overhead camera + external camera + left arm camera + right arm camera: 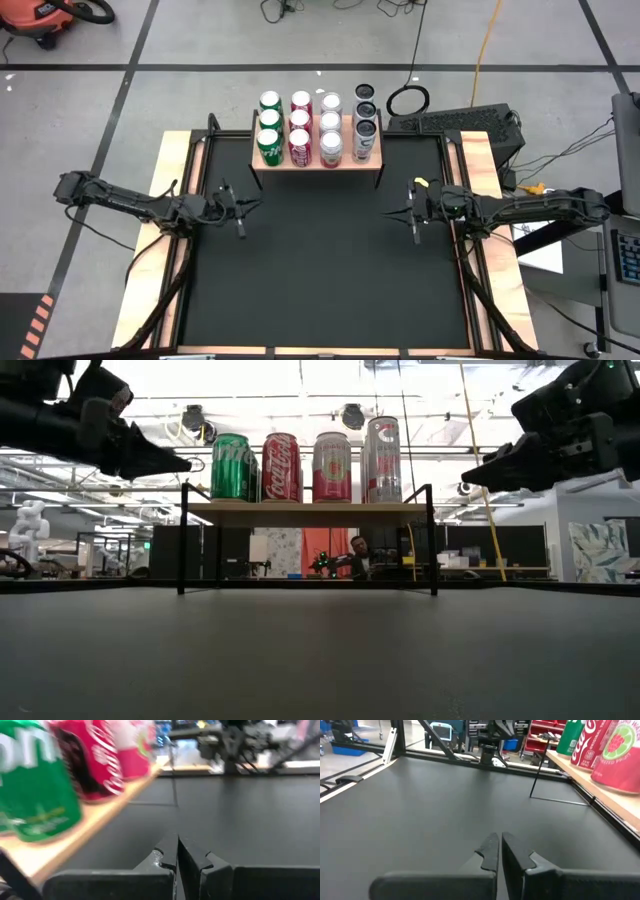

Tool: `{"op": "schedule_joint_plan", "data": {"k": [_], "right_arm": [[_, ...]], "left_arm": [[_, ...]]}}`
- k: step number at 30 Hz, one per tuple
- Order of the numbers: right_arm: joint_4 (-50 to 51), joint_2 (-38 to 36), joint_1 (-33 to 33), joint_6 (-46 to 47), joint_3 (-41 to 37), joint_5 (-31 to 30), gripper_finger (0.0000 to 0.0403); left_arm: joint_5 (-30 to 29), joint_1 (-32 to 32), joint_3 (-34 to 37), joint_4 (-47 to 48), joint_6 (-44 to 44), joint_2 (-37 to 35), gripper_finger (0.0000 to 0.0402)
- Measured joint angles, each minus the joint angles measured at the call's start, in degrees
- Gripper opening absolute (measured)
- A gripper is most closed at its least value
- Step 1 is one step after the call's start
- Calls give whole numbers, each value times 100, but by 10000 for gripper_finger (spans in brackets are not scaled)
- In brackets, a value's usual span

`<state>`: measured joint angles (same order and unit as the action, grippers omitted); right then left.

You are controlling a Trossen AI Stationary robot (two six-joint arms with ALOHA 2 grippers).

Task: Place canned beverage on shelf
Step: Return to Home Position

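We find the small raised shelf of light natural wood on thin black metal legs [300,513] at the far edge of the large black mat [320,285]. It carries 12 cans in 4 files of 3: green soda cans [268,140], red cola cans [300,146], white-and-pink soda cans [331,148] and taller silver-and-black cans [365,138]. Each file holds 1 kind, lined front to back, which we judge is what lets all 12 fit on so narrow a top. Every can we see stands on the shelf, so we judge the placing done.

The left gripper [254,206] hovers above the mat near the shelf's left front leg. The right gripper [388,213] mirrors it near the right front leg. Both point inward, apart from the shelf. Each wrist view shows the 2 dark fingers [167,854] [490,851] pressed together, gripping nothing. We read this as a parked pose, set back so that no arm can knock the cans.
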<state>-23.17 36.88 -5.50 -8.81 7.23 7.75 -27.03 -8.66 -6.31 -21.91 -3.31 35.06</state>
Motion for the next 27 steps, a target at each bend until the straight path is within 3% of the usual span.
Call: {"op": "schedule_joint_plan", "data": {"k": [5, 11, 15, 19, 27], "right_arm": [[-63, -2, 0, -8, -36, 0, 0], [-61, -2, 0, -154, -36, 53, 0], [-59, -2, 0, -177, -36, 313, 0], [-59, -2, 0, -173, -36, 326, 0], [-77, -96, 0, -298, -118, 325, 0]], "left_arm": [[881, -2, 9, 484, 2, 8, 12], [1741, -2, 9, 403, -16, 6, 12], [1804, 2, 145, 251, -182, 3, 12], [1851, 57, 583, -529, -164, -39, 12], [2004, 76, 590, -517, -195, -36, 12]]}}
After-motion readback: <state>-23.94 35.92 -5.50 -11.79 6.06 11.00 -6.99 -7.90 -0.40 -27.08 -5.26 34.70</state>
